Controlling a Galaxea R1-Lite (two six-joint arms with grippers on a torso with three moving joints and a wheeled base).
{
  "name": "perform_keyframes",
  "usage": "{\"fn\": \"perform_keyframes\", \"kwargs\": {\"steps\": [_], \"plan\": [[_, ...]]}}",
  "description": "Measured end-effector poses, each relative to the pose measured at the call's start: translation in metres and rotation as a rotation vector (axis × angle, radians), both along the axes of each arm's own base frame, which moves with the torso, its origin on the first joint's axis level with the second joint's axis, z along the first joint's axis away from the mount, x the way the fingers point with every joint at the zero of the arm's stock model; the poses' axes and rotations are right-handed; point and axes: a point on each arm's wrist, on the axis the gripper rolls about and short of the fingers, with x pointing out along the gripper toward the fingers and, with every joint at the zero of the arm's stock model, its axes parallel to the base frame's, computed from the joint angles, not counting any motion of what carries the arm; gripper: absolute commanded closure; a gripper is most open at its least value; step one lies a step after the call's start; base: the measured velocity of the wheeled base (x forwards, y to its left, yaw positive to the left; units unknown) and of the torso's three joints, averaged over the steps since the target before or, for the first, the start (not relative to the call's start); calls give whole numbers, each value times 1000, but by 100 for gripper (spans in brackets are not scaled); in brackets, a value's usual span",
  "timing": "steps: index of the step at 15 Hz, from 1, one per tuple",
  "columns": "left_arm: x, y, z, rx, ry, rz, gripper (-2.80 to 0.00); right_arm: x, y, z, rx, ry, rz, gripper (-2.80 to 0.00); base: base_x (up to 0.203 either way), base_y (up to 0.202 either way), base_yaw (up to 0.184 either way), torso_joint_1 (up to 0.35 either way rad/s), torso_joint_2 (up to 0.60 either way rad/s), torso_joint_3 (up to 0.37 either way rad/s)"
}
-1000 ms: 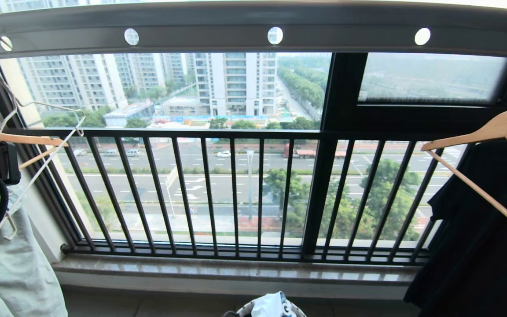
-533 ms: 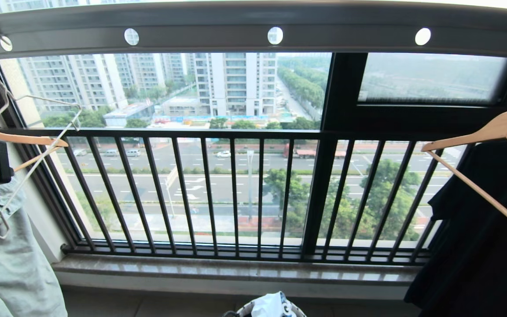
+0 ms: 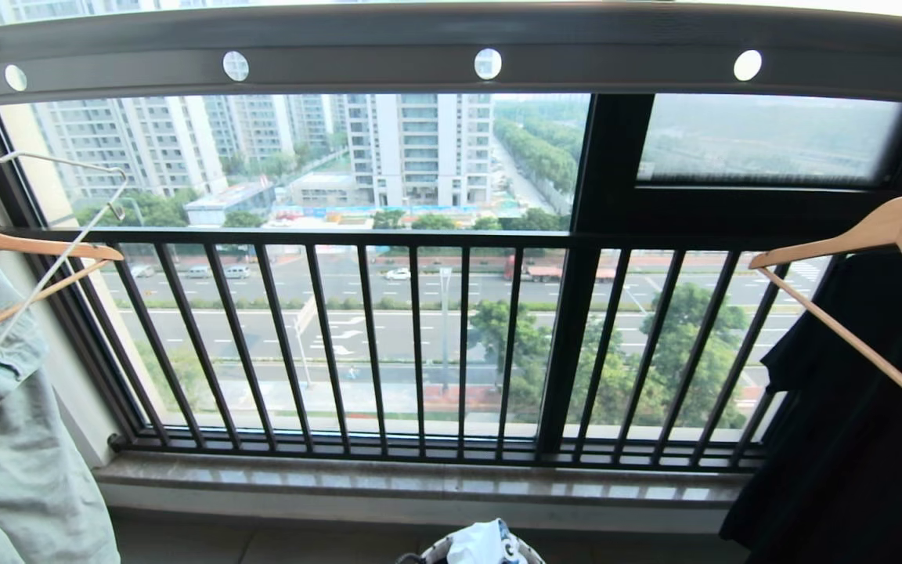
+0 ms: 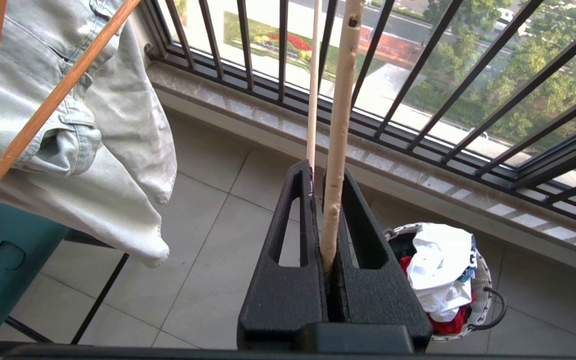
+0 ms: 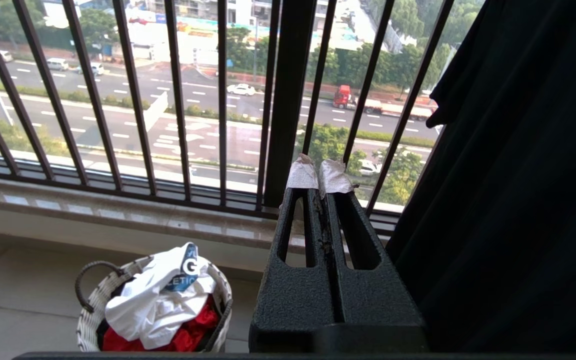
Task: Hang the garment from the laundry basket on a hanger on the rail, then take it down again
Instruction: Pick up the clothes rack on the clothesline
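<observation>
My left gripper (image 4: 325, 172) is shut on the thin cream hanger (image 4: 340, 125), whose wire runs up from between the jaws. In the head view the hanger (image 3: 52, 160) hangs at the far left below the rail (image 3: 615, 55). Its hook runs out past the top left corner. The hole at the rail's left end is empty. The white garment (image 5: 153, 295) lies crumpled on top in the laundry basket (image 5: 90, 320) on the floor by the window. It also shows from the left wrist, garment (image 4: 440, 260) in basket (image 4: 483, 295). My right gripper (image 5: 319, 172) is shut and empty, level, beside the basket.
A wooden hanger with a pale green garment (image 3: 12, 470) hangs at the left. Another wooden hanger (image 3: 889, 227) carries a dark garment (image 3: 850, 407) at the right. The black window railing (image 3: 420, 345) and stone sill (image 3: 420, 478) stand behind. Red cloth (image 5: 188, 330) lies under the garment.
The left gripper has risen and drawn left with the hanger. The hook has come out of the rail's leftmost hole and gone up past the corner. The right arm is still.
</observation>
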Motion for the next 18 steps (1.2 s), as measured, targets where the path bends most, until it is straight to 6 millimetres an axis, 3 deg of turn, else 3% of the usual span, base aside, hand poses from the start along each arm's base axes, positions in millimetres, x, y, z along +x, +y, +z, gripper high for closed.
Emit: {"fn": "perform_keyframes", "kwargs": {"steps": [7, 11, 18], "plan": [[-41, -4, -9, 24, -11, -23, 0, 0, 0, 0, 0, 0, 0, 0, 0, 0, 0, 0, 0, 0], [-74, -12, -26, -17, 94, -197, 0, 0, 0, 0, 0, 0, 0, 0, 0, 0, 0, 0, 0, 0], [-77, -20, -66, -77, 213, -583, 0, 0, 0, 0, 0, 0, 0, 0, 0, 0, 0, 0, 0, 0]]}}
